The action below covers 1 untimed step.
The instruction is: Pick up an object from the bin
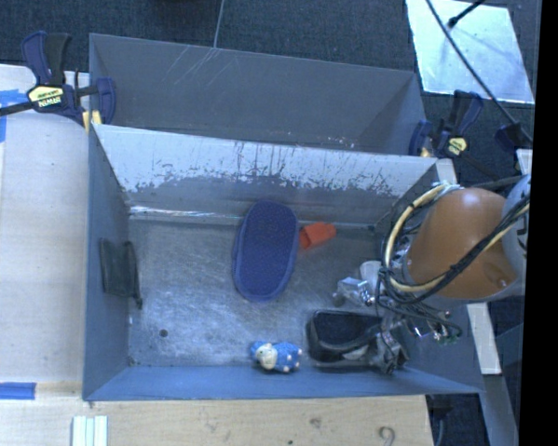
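Grey metal bin. Gripper sits low in the lower right corner, against a black shoe-like object; how far open, cannot tell. Blue-and-yellow toy just left of that. Blue oval pad and orange piece at centre.

Arm enters from the right of the view, wrist bent down and toward the left. A rounded orange cover wraps the wrist. Yellow and black cables loop along the cover's left edge. The tool sits low under the cover, angled down-left, with thin wires bunched beside it.
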Tool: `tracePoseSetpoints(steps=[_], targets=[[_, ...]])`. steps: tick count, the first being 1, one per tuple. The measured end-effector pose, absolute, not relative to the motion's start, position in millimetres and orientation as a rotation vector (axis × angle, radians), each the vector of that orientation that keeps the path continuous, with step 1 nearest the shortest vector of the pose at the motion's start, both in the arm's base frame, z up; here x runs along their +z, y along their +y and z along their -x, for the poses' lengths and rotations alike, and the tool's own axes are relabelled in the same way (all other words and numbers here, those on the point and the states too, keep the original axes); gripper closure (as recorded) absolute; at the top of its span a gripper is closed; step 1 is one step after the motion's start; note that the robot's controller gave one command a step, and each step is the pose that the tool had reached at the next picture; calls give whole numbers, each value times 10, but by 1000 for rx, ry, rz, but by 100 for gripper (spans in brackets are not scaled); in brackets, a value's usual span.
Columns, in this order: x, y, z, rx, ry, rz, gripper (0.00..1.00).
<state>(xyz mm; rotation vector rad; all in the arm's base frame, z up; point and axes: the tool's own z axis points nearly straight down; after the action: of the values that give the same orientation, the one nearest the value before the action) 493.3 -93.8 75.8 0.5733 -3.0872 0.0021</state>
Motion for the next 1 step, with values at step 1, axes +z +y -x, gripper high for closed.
tracePoseSetpoints(steps=[1], targets=[[772, -944, -4940, 4, -3089, -575, 100]])
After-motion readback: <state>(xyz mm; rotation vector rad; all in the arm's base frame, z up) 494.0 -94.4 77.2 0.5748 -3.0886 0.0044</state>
